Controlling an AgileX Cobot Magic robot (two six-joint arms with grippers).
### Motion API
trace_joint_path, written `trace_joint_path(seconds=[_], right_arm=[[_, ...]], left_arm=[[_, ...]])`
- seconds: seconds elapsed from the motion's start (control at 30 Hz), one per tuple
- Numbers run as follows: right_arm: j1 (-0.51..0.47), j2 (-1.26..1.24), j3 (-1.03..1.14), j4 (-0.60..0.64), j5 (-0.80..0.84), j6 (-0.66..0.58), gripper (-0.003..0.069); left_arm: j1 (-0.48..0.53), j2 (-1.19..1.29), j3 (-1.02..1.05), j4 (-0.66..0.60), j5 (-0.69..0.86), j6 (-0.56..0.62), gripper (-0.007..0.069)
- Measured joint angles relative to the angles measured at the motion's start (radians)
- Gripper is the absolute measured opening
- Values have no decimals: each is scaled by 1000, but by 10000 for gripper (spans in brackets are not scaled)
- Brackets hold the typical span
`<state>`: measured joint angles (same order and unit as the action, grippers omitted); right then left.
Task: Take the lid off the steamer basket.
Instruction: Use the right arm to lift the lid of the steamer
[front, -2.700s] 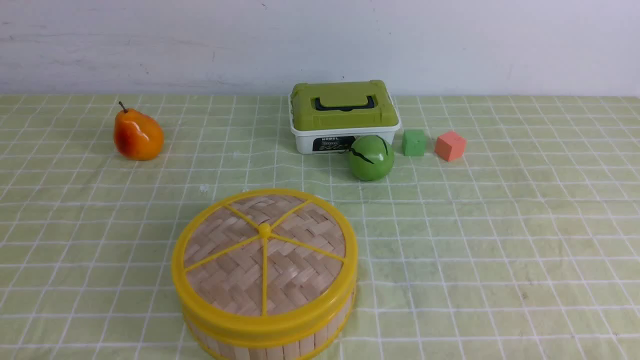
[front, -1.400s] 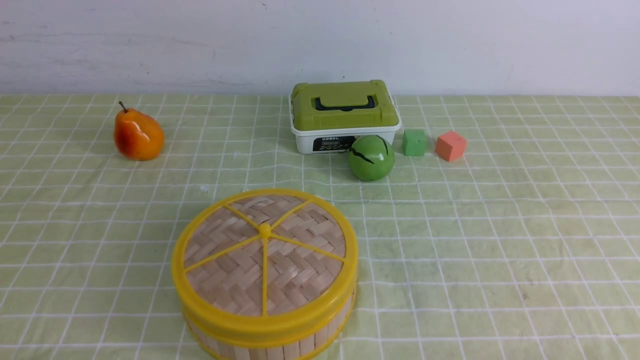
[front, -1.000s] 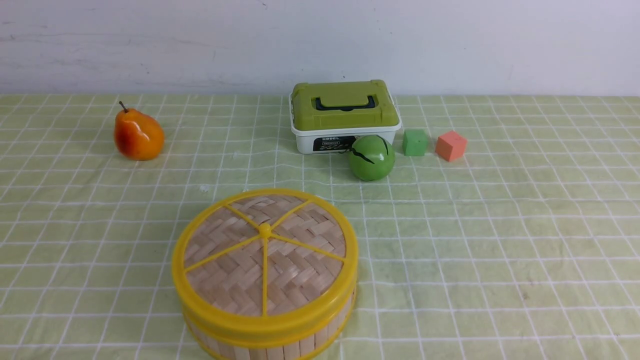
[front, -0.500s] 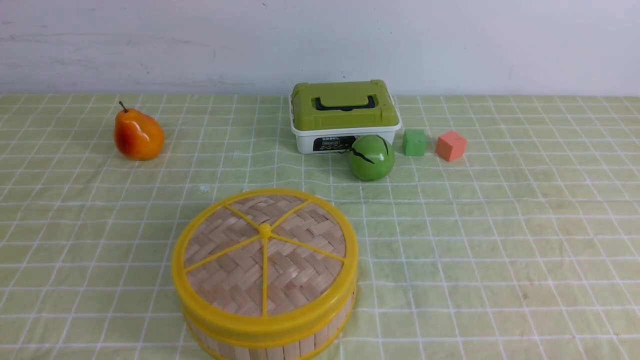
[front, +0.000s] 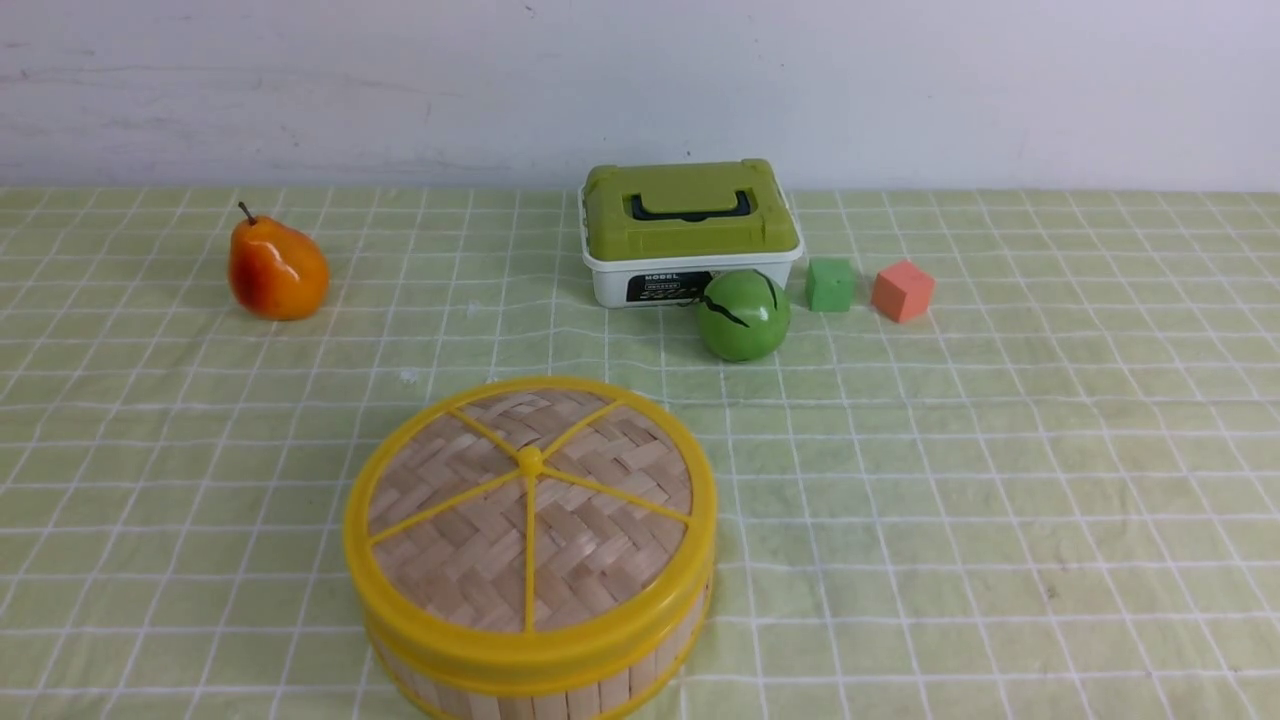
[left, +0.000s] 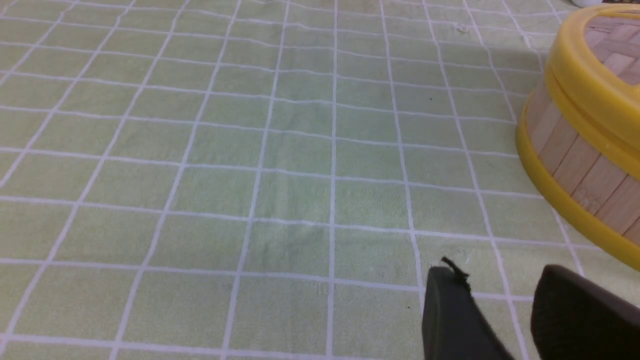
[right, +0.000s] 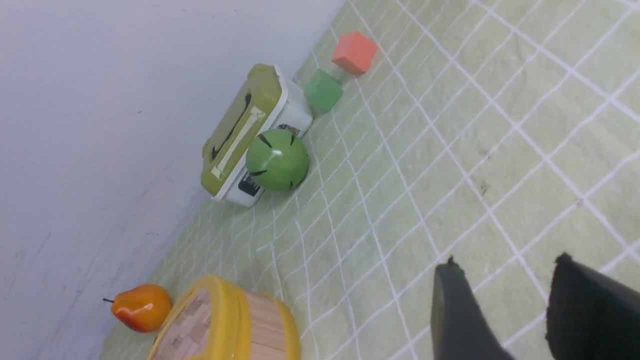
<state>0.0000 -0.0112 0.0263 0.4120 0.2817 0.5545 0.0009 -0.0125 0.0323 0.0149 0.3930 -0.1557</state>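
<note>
My parted, empty left tool (left: 500, 295) and right tool (right: 515, 292) could lift the basket (front: 540, 706) too, should the lid (front: 600, 520) stick.

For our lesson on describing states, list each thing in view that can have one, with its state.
lid: on the basket
steamer basket: covered
green-topped box: closed
pear: upright, stem up
left tool: open, holding nothing
right tool: open, holding nothing
</note>
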Motion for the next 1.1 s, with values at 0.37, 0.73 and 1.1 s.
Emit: trace_joint_path(seconds=[0.37,0.73,1.1], right_arm=[[0,301,-454,-144,257,-423,-3],[102,977,-1205,-4,867,-952,-5],[536,1530,-1635,-254,919,-822,4]], left_arm=[[0,0,0,0,0,0,239],[0,0,0,0,0,0,239],[0,0,0,0,0,0,239]])
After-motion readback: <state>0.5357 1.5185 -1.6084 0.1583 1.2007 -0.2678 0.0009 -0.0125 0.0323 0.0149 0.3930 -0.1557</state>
